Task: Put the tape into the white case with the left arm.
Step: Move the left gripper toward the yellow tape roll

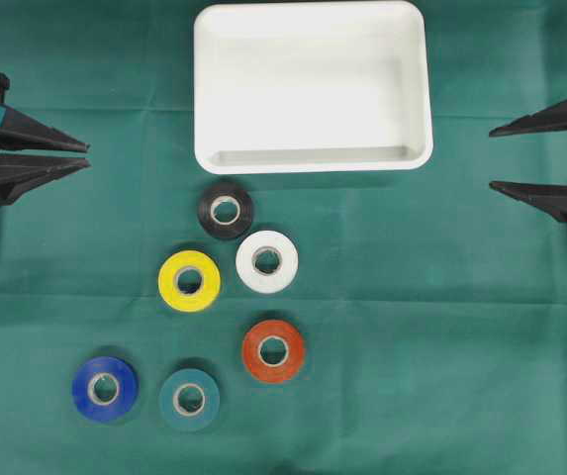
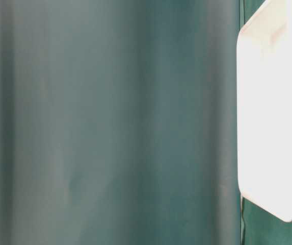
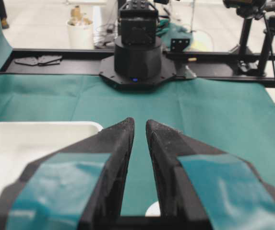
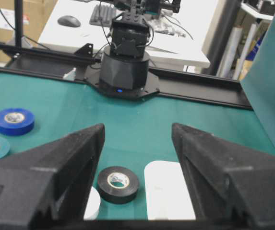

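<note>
Tape rolls, six of them, lie untouched at six o'clock of the white case (image 1: 313, 87), the black roll (image 1: 226, 210) nearest it, so nothing is begun: my left gripper (image 1: 87, 156), slightly open at nine o'clock, must open wider and reach.

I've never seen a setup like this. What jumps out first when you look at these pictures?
Six bright tape rolls lie on the green cloth: black, white, yellow, orange, blue and teal. Just beyond them sits a big white tray, with nothing in it. Pointed black fingers wait at each side: the left gripper nearly shut, the right gripper open.
</note>
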